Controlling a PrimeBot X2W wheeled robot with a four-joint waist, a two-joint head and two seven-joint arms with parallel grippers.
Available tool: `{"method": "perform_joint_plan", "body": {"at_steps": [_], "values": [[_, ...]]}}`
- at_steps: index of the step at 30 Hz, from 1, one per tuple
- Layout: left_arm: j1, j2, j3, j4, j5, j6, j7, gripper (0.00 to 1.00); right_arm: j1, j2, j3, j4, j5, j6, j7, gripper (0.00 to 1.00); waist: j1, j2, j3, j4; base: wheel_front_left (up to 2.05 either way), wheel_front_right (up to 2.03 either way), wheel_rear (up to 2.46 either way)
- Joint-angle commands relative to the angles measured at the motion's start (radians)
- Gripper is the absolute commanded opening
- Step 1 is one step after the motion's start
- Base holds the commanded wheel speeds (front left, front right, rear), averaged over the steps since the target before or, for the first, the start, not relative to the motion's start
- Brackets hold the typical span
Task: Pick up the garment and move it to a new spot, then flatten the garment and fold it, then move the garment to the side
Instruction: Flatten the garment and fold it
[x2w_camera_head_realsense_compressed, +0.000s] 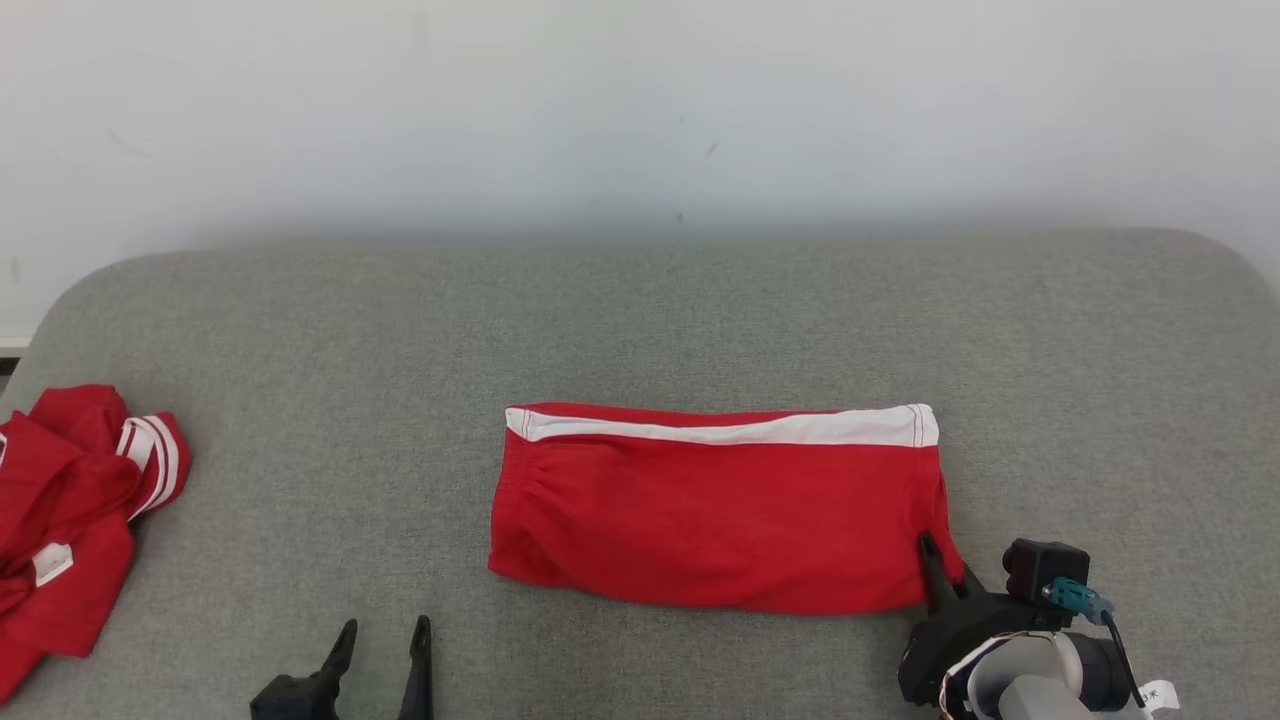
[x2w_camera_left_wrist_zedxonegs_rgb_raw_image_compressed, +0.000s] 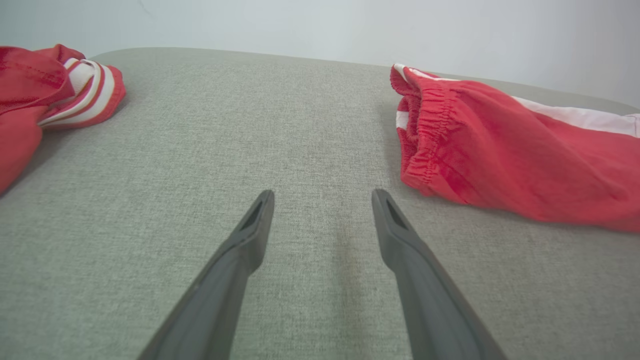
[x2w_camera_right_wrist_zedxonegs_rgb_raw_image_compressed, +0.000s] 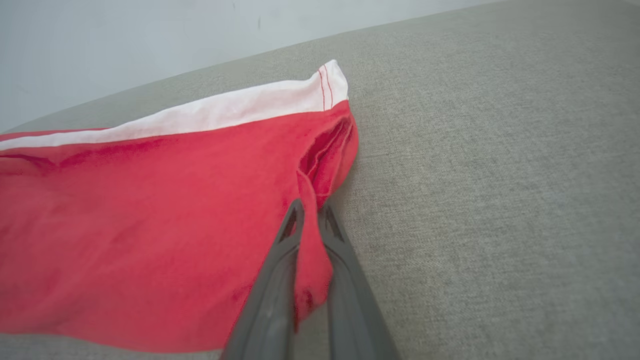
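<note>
A red garment (x2w_camera_head_realsense_compressed: 720, 520) with a white stripe along its far edge lies folded into a flat rectangle in the middle of the grey surface (x2w_camera_head_realsense_compressed: 640, 320). My right gripper (x2w_camera_head_realsense_compressed: 940, 565) is shut on the garment's near right corner; in the right wrist view the red cloth (x2w_camera_right_wrist_zedxonegs_rgb_raw_image_compressed: 150, 210) is pinched between the fingers of that gripper (x2w_camera_right_wrist_zedxonegs_rgb_raw_image_compressed: 311, 212). My left gripper (x2w_camera_head_realsense_compressed: 385, 640) hovers open near the front edge, left of the garment, with nothing between its fingers. In the left wrist view the left gripper (x2w_camera_left_wrist_zedxonegs_rgb_raw_image_compressed: 322, 200) points at bare grey fabric, and the garment's elastic end (x2w_camera_left_wrist_zedxonegs_rgb_raw_image_compressed: 500, 145) lies to the right.
A second red garment (x2w_camera_head_realsense_compressed: 70, 510) with white stripes lies crumpled at the surface's left edge, seen also in the left wrist view as the crumpled garment (x2w_camera_left_wrist_zedxonegs_rgb_raw_image_compressed: 50, 95). A pale wall (x2w_camera_head_realsense_compressed: 640, 110) stands behind the surface.
</note>
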Motion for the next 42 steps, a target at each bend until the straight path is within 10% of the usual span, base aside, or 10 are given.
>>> {"method": "perform_joint_plan", "body": {"at_steps": [1, 14, 37, 38, 39, 41, 42], "values": [[0.01, 0.0, -0.004, -0.002, 0.0, 0.0, -0.003, 1.0, 0.011, 0.003, -0.003, -0.003, -0.007, -0.003, -0.004, 0.0, 0.0002, 0.0001, -0.009, -0.009, 0.0, 0.0, 0.0], [0.002, 0.0, -0.046, -0.02, -0.012, 0.0, -0.003, 1.0, -0.022, 0.017, 0.075, -0.154, -0.046, -0.003, -0.004, 0.0, 0.0002, 0.0001, 0.013, 0.007, 0.0, 0.0, 0.0], [-0.015, 0.0, -0.085, -0.008, -0.023, 0.0, -0.003, 1.0, -0.102, 0.033, 0.717, -0.268, 0.237, -0.003, -0.005, 0.0, 0.0002, 0.0001, 0.026, 0.121, 0.0, 0.0, 0.0], [-0.014, 0.0, -0.085, -0.006, -0.021, 0.0, -0.003, 1.0, -0.105, 0.033, 0.731, -0.267, 0.252, -0.003, -0.005, 0.31, 0.0002, 0.0001, 0.025, 0.122, 0.0, 0.0, 0.0], [-0.014, 0.0, -0.085, -0.006, -0.021, 0.0, -0.003, 1.0, -0.105, 0.033, 0.731, -0.267, 0.252, -0.003, -0.005, 0.31, 0.0002, 0.0001, 0.025, 0.122, 0.0, 0.0, 0.0], [-0.016, 0.0, -0.081, -0.003, -0.018, 0.0, -0.003, 1.0, -0.107, 0.033, 0.764, -0.276, 0.289, -0.003, -0.005, 1.0, 0.0002, 0.0001, 0.024, 0.123, 0.0, 0.0, 0.0], [-0.015, 0.0, -0.077, -0.002, -0.015, 0.0, -0.003, 1.0, -0.109, 0.033, 0.777, -0.282, 0.304, -0.003, -0.005, 1.0, 0.0002, 0.0001, 0.023, 0.122, 0.0, 0.0, 0.0]]}}
